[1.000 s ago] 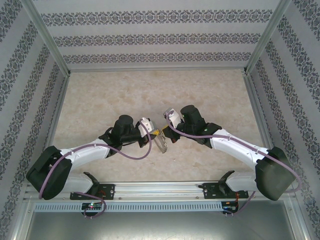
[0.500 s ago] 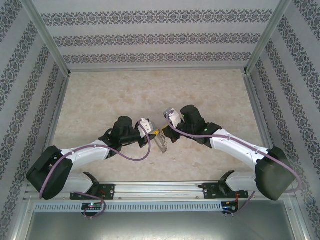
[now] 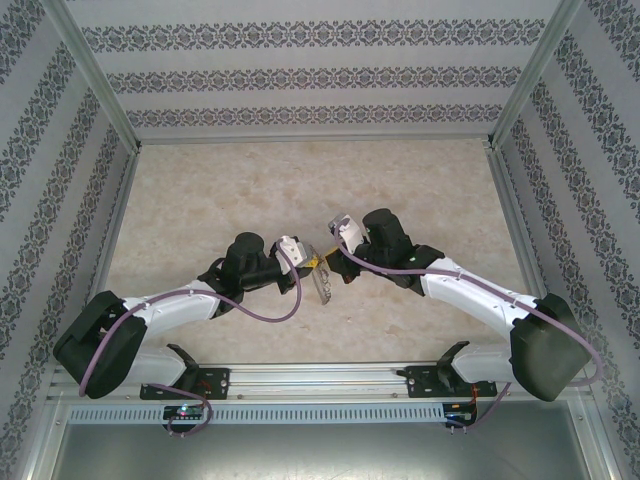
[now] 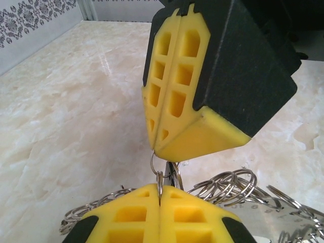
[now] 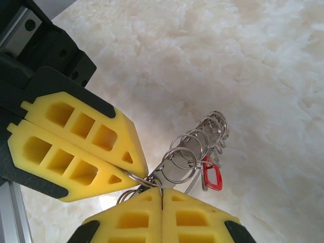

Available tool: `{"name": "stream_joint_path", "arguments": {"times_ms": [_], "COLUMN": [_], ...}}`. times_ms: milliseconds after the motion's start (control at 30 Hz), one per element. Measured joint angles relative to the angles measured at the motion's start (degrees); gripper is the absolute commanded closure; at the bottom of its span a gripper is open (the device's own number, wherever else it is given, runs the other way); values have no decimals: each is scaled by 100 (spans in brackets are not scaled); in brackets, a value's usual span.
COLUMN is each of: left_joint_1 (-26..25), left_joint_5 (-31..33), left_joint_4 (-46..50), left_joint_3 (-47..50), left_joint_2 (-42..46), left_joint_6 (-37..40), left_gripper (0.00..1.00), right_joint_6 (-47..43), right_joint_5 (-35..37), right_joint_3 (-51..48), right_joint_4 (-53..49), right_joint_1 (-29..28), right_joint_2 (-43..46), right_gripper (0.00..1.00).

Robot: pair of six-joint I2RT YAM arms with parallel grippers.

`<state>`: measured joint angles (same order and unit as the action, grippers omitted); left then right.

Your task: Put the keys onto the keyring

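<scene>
**Station status: both grippers closed at the keyring**

1. Work surface. The beige marble-patterned table (image 3: 220,190) lies inside patterned walls.

2. Arms. The two white-and-black arms reach inward from the near edge, and their wrists meet near the middle of the table.

3. Grippers. The left gripper (image 3: 312,263) and the right gripper (image 3: 335,270), both with yellow honeycomb fingers, stand tip to tip at an angle.
   - In the left wrist view, the left gripper (image 4: 160,195) is clenched, with a thin metal ring caught in the seam between its fingers. The right gripper (image 4: 158,147) points down at it, its jaws also pressed together on a small ring.
   - In the right wrist view, the right gripper (image 5: 162,195) pinches the wire. The left gripper (image 5: 135,171) bites a ring just beside it.

4. Task item. The silvery wire keyring (image 3: 323,285), strung with many small metal rings, is held by both grippers at one end.
   - In the overhead view its long axis runs obliquely from the fingertips toward the near edge.
   - In the right wrist view the keyring (image 5: 195,147) extends away from the fingertips, up and to the right.

5. Key. The small key with the red oblong plastic tag (image 5: 212,178) hangs against the row of rings, with the tag's long axis roughly upright in that view.
</scene>
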<state>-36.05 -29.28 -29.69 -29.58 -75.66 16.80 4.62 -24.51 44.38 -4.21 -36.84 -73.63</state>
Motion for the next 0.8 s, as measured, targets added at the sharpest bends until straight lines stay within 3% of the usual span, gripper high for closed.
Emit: {"name": "stream_joint_path", "arguments": {"times_ms": [300,433,800], "left_joint_1": [0,0,0], "left_joint_5": [0,2,52], "left_joint_4": [31,72,385], "left_joint_3": [0,0,-7], "left_joint_2": [0,0,2], "left_joint_6": [-35,-33,103], "left_gripper": [100,92,85], "right_joint_6": [-4,-7,-57], "right_joint_5": [-164,-219,-409], "right_joint_3": [2,2,46], "right_joint_4": [13,13,7], "right_joint_1": [0,-2,-4], "right_joint_2": [-2,-4,-28], "right_gripper": [100,100,100]}}
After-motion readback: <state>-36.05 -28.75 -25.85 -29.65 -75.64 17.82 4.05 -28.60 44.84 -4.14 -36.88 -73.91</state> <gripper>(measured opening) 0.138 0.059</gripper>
